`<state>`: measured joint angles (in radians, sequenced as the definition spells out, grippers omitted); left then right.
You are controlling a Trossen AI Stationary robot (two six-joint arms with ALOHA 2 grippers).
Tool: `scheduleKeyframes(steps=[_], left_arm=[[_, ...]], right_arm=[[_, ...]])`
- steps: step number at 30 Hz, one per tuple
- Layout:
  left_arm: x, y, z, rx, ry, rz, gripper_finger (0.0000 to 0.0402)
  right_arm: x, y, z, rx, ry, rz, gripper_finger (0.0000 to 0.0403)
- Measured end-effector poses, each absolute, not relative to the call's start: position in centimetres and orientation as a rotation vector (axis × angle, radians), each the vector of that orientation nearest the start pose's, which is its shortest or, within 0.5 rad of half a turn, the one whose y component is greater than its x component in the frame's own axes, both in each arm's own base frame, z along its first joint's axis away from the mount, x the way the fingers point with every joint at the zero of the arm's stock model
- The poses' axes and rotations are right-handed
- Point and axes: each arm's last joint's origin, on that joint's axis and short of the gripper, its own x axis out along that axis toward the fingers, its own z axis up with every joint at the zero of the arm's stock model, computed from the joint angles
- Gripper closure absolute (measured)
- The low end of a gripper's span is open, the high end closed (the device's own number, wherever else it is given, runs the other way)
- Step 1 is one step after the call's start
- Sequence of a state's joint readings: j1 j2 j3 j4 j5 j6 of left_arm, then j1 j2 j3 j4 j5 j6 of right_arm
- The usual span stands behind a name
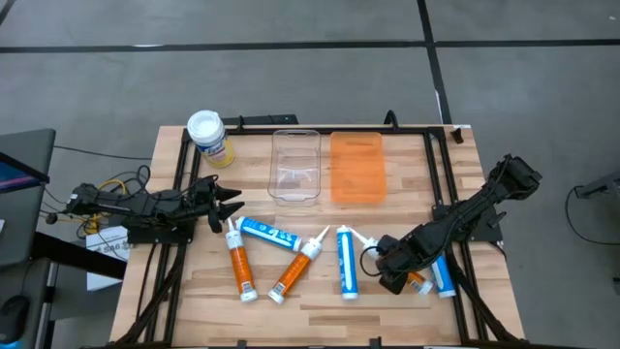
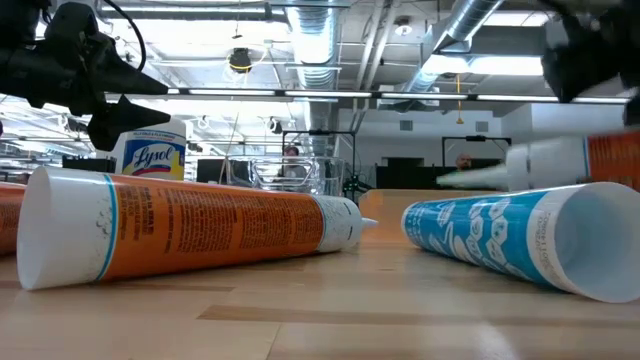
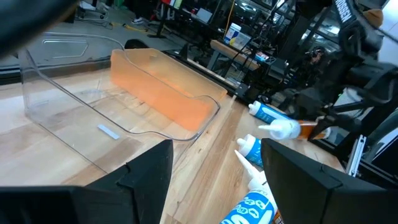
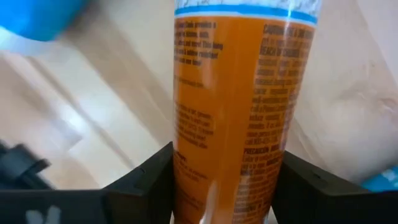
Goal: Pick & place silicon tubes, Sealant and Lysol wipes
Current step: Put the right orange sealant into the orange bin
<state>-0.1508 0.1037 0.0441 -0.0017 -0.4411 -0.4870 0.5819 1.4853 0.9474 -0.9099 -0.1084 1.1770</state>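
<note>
My right gripper (image 1: pixel 392 264) is shut on an orange tube (image 4: pixel 233 106) at the table's near right. A blue tube (image 1: pixel 443 276) lies beside it. Two orange tubes (image 1: pixel 239 262) (image 1: pixel 295 267) and two blue tubes (image 1: pixel 271 233) (image 1: pixel 346 264) lie on their sides in the near middle. The Lysol wipes (image 1: pixel 208 136), white-lidded with a yellow label, stand upright at the far left and show in the low view (image 2: pixel 150 155). My left gripper (image 3: pixel 217 186) is open and empty, near the table's left edge (image 1: pixel 228 204). My right gripper pinches the orange tube's body (image 4: pixel 186 174) between its two fingers, which lie across the tube. They point almost straight down. In the low view the tube (image 2: pixel 600 160) hangs about level, clear of the table, with its white nozzle (image 2: pixel 540 165) leading.
A clear plastic bin (image 1: pixel 295 165) and an orange bin (image 1: pixel 356 167) stand side by side at the far middle. A black frame (image 1: pixel 441 174) runs along the table's edges. Cables and a box lie off the table's left side (image 1: pixel 107 237).
</note>
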Motion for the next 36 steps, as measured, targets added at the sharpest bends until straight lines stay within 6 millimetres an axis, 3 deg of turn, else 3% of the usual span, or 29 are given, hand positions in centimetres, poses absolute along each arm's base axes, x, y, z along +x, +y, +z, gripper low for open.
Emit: scheduleKeyframes(steps=[7,13,26,36], left_arm=[[10.0,-0.3,17.0,-0.465,-0.013,0.298,0.0166],[10.0,-0.3,17.1,-0.466,-0.014,0.298,0.0166],[10.0,-0.3,17.1,-0.466,-0.015,0.298,0.0166],[10.0,-0.3,17.1,-0.466,-0.016,0.298,0.0166]], right_arm=[[21.8,14.3,24.0,0.571,1.465,-0.362,0.0214],[23.1,12.4,26.1,0.604,1.347,-0.519,0.0215],[26.0,3.9,26.6,0.792,1.161,-0.875,0.0215],[26.1,-3.2,26.6,0.87,1.047,-1.102,0.0215]])
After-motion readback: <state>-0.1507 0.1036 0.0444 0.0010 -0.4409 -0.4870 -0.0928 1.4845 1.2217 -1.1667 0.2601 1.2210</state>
